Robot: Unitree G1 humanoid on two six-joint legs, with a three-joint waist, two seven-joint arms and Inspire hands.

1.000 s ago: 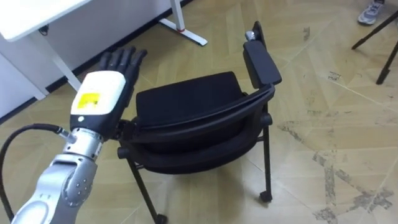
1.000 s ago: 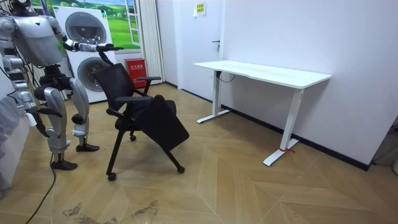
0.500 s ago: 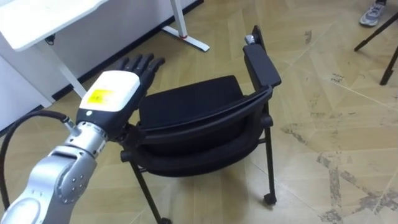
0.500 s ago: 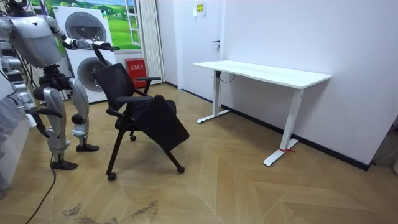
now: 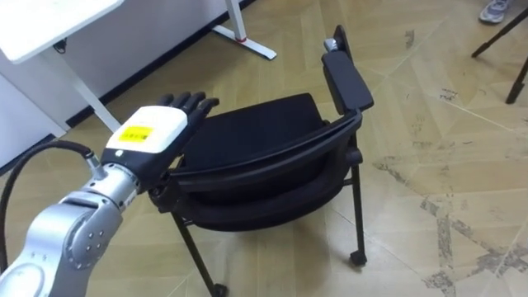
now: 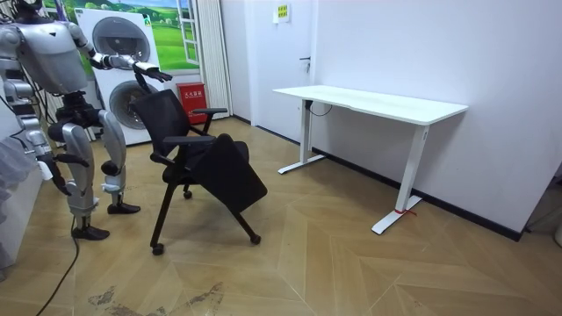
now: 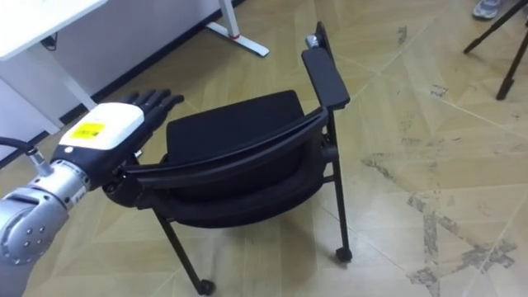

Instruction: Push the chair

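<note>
Behind the chair [image 5: 247,124], which stood between robot and desk [image 5: 49,25], the left hand [image 5: 153,136] was flat and unclenched over one backrest [image 5: 272,154] corner, so a push there could swing it aside.

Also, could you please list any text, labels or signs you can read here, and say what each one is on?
Nothing can be quoted.
Yellow label on the left hand's back: too blurred to read.
Yellow sign high beside the door: too small.
Red box beside the washing machines: markings too small.
</note>
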